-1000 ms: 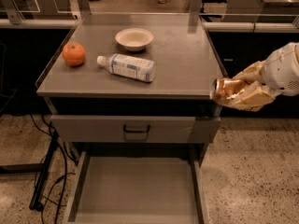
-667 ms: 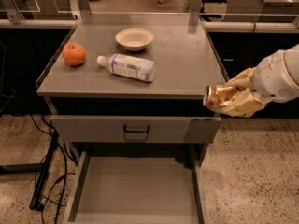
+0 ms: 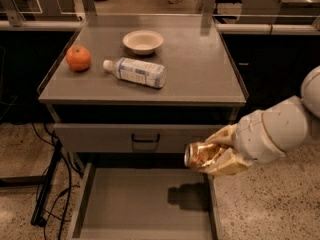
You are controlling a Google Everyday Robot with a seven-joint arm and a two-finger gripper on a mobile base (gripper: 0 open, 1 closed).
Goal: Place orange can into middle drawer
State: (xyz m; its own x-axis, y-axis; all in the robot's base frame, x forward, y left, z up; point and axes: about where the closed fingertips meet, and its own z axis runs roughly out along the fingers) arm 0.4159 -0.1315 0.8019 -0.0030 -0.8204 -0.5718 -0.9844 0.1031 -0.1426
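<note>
Lower and further left than before, the gripper (image 3: 214, 157), closed around the orange can (image 3: 196, 156), hangs above the middle drawer's (image 3: 135, 204) right wall, which a drop could clip.

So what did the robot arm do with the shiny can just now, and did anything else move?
The end effector, shut on the orange can throughout, carried it down and left in the picture, from beside the right edge of the tabletop to just above the right side of the open middle drawer. Nothing was let go. The orange fruit, bottle and bowl stayed put.
</note>
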